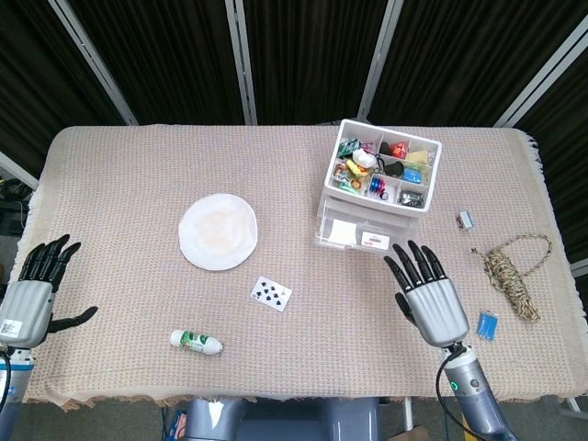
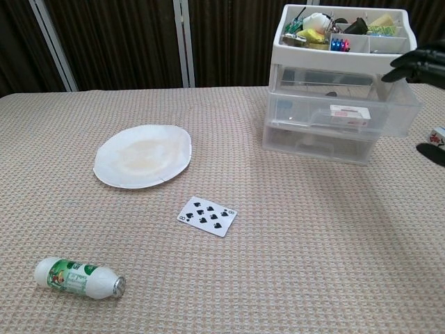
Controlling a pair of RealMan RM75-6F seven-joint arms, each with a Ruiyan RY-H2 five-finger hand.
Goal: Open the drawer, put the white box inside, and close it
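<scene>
white box [image 2: 350, 113] sits inside the middle drawer [image 2: 344, 111], which stands pulled out from the clear drawer unit [image 1: 378, 188]. right hand [image 1: 426, 297] hovers empty just in front, fingers spread. placing looks done, closing is the step at hand: palm to the drawer front and push straight in. left hand [image 1: 32, 296] idles far off, fingers spread.

Drawer [image 2: 345, 111] front unobstructed; right hand [image 1: 428, 296] hovers just before it; plate [image 1: 218, 231], card [image 1: 271, 293] well apart.
</scene>
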